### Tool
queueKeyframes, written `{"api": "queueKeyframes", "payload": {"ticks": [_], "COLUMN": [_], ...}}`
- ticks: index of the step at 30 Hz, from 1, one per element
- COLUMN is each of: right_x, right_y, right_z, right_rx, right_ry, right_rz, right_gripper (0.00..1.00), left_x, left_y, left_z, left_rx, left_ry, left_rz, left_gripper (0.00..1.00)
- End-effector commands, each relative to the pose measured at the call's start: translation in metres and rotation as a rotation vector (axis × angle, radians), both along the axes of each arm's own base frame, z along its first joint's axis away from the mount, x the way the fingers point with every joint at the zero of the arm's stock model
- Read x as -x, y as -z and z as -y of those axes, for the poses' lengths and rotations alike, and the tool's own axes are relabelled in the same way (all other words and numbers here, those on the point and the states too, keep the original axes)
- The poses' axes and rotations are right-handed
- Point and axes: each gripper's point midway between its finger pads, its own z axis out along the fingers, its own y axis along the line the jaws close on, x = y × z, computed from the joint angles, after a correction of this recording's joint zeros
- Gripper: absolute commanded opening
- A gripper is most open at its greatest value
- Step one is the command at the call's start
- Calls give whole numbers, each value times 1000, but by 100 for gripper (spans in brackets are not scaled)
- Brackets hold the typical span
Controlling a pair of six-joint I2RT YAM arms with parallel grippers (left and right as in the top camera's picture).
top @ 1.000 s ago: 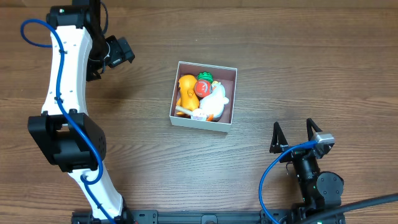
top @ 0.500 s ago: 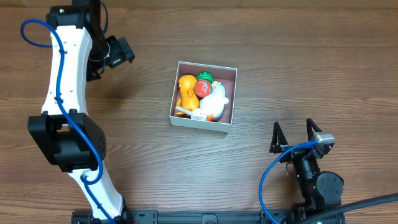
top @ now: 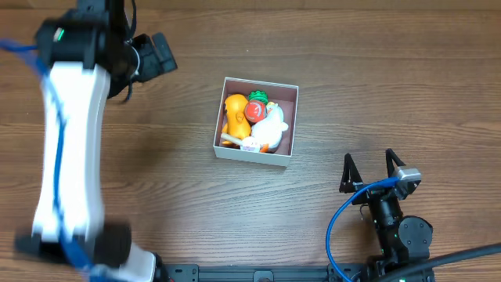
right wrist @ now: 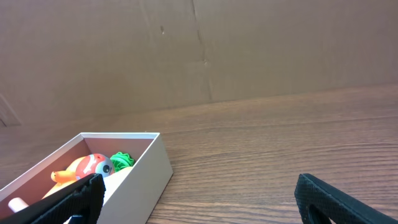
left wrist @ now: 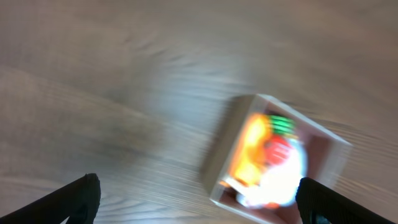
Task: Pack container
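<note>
The container, a small square box with white walls and a maroon inside, sits mid-table and holds an orange toy, a red and green toy and a white toy. It shows blurred in the left wrist view and at the lower left of the right wrist view. My left gripper is raised at the far left, open and empty. My right gripper rests open and empty near the front right.
Brown cardboard stands behind the wooden table's far edge. Blue cables run along both arms.
The left arm has begun moving and is now blurred, its gripper raised higher and shifted slightly toward the table's far edge. The container, toys and right arm have not moved.
</note>
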Motion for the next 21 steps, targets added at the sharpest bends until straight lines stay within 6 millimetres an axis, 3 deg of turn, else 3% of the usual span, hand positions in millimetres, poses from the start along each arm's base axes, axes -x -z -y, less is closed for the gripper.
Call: {"api": "queueKeyframes", "payload": {"ticks": [1, 5, 10, 18, 21], "right_x": [0, 0, 0, 0, 0], "right_y": [2, 2, 2, 2, 2], "right_z": [2, 2, 2, 2, 2], "right_rx": [-4, -4, -4, -4, -4], "right_ry": [7, 7, 7, 7, 7], "right_rz": [4, 4, 4, 4, 4], "right_gripper": [100, 100, 100, 100, 100], "left_x": [65, 139, 229, 334, 367], "left_y": [-83, -142, -184, -199, -184], "left_z": [19, 16, 1, -22, -27], "left_rx": [32, 64, 93, 108, 108], "left_ry": [69, 101, 99, 73, 74], "left_rz": [255, 485, 731, 989, 1010], "left_gripper": [100, 100, 100, 100, 100]}}
